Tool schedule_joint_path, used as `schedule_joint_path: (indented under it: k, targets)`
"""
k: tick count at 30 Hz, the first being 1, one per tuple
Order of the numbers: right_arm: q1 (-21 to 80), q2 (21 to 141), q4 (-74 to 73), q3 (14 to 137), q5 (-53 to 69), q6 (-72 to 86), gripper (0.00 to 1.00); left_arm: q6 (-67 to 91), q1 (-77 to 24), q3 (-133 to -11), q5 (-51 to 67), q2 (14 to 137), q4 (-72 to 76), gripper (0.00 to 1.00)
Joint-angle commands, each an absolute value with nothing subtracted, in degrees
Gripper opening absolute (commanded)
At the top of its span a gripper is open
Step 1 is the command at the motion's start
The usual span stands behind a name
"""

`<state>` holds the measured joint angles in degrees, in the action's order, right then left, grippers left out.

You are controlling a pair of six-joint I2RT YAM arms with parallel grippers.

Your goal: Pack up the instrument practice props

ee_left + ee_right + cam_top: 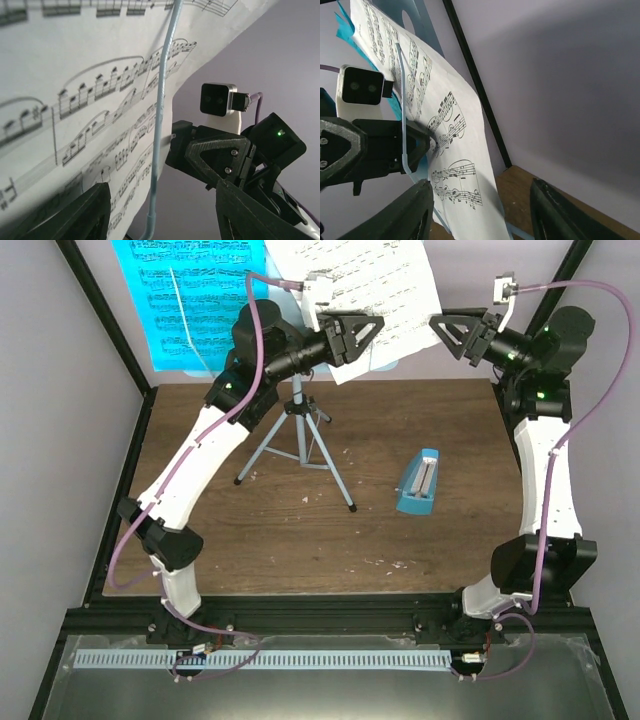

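Observation:
The pale blue music stand (296,430) stands on tripod legs at the table's back middle. A cyan sheet (190,300) and a white sheet (370,285) rest on it. The teal metronome (420,483) stands on the table to the right. My left gripper (352,340) is open at the white sheet's lower edge, and in the left wrist view (160,222) the sheet (90,75) and a pale blue wire retainer (161,100) lie between the jaws. My right gripper (462,335) is open just right of the sheet, which also shows in the right wrist view (447,130) ahead of the gripper (480,217).
Black frame posts (100,310) stand at both back corners, with purple walls close behind the stand. The two grippers face each other across the white sheet, a short gap apart. The tripod legs (335,475) spread across the table's middle.

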<state>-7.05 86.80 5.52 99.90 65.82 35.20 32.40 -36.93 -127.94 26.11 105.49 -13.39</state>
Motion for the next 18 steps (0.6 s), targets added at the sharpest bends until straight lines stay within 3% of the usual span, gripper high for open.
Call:
schedule_joint_path:
  k: [1, 9, 15, 18]
  targets:
    - [-5.71, 87.63, 4.30, 103.92, 68.34, 34.32, 0.51, 32.41, -37.28, -130.43, 23.33, 106.52, -12.14, 0.58]
    - [-4.58, 89.03, 2.87, 105.19, 68.63, 33.34, 0.32, 33.27, -37.43, -134.62, 23.29, 109.79, -12.80, 0.44]
    - [-3.79, 89.88, 0.63, 106.42, 68.08, 31.64, 0.26, 32.78, -37.47, -135.90, 22.24, 110.84, -13.76, 0.42]
    - [-3.54, 90.09, 0.44, 106.57, 68.02, 31.64, 0.23, 32.78, -37.43, -135.96, 22.45, 110.99, -13.18, 0.36]
